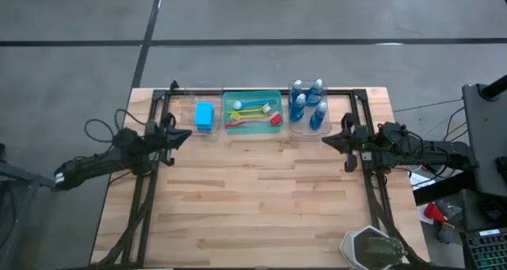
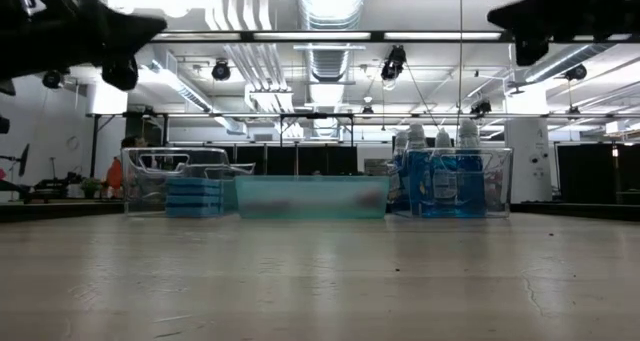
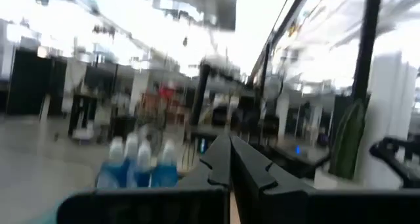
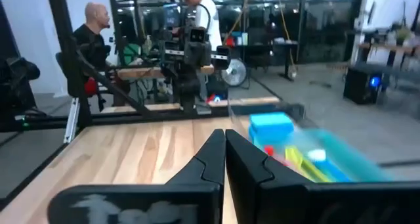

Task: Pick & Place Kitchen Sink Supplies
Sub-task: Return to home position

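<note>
Table [image 1: 261,207]: wood planks; we see three bins in a row at the far edge.
Left bin [image 1: 207,131]: clear.
Middle bin [image 1: 253,93]: green.
Right bin [image 1: 309,131]: clear.

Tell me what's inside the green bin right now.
The green bin holds several long-handled dish brushes, red and yellow handles among them, overlapping. Anything beneath them is covered, and the low view's frosted wall shows only blurred shapes. The left hand and right hand are shut, outside it.
</note>
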